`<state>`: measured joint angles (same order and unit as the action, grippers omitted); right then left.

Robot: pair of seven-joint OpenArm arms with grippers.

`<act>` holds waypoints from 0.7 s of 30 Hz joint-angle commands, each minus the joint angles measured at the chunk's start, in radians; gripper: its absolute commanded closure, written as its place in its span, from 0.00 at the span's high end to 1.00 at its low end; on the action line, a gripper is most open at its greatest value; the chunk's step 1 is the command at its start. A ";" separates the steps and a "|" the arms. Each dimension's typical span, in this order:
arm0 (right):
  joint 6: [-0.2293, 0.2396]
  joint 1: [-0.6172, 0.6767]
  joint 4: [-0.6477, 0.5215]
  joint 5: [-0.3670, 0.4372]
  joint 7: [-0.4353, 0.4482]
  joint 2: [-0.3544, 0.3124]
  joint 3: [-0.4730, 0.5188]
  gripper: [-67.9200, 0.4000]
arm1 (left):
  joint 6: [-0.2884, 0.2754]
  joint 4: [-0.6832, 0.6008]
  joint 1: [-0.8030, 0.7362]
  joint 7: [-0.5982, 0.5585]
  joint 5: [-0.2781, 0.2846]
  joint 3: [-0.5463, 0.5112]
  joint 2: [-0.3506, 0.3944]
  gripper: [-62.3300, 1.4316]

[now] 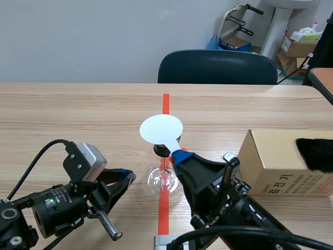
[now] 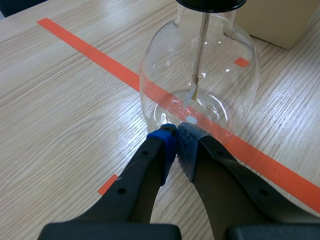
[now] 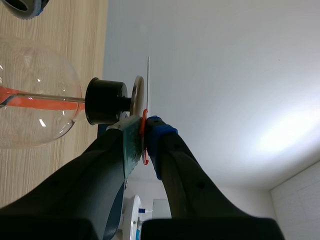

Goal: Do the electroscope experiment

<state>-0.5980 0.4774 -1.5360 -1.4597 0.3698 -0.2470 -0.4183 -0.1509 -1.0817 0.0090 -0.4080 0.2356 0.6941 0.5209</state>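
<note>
The electroscope is a round glass flask (image 1: 164,179) with a black stopper (image 1: 161,150), standing on the red tape line. My right gripper (image 1: 179,155) is shut on the handle of a white disc paddle (image 1: 161,130), holding the disc over the stopper. In the right wrist view the disc (image 3: 148,82) shows edge-on beside the electroscope's metal top plate (image 3: 138,92), with the gripper (image 3: 144,130) clamped on its stem. My left gripper (image 2: 177,145) is shut on nothing, its tips right at the flask's (image 2: 200,75) lower wall. Inside, the rod (image 2: 201,45) ends in foil leaves (image 2: 192,92).
A cardboard box (image 1: 276,161) stands at the right, with a black furry cloth (image 1: 315,153) lying on its right end. A dark chair (image 1: 218,67) stands behind the far table edge. Cartons sit on the floor at the back right.
</note>
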 commanded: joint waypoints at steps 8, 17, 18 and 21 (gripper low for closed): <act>-0.014 -0.006 -0.005 -0.001 -0.048 -0.011 0.008 0.03 | -0.001 -0.015 0.003 -0.013 0.006 -0.003 -0.005 0.09; -0.014 -0.006 -0.005 -0.001 -0.313 -0.011 0.008 0.03 | -0.001 -0.015 0.003 -0.010 0.006 -0.003 -0.005 0.09; -0.014 -0.006 -0.005 -0.001 -0.347 -0.011 0.008 0.03 | -0.001 -0.015 0.003 -0.010 0.006 -0.003 -0.005 0.09; -0.014 -0.006 -0.005 -0.001 -0.447 -0.011 0.008 0.03 | -0.001 -0.015 0.003 -0.010 0.006 -0.003 -0.005 0.09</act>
<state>-0.5980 0.4774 -1.5360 -1.4597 -0.0650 -0.2466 -0.4183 -0.1505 -1.0817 0.0090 -0.4072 0.2356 0.6941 0.5205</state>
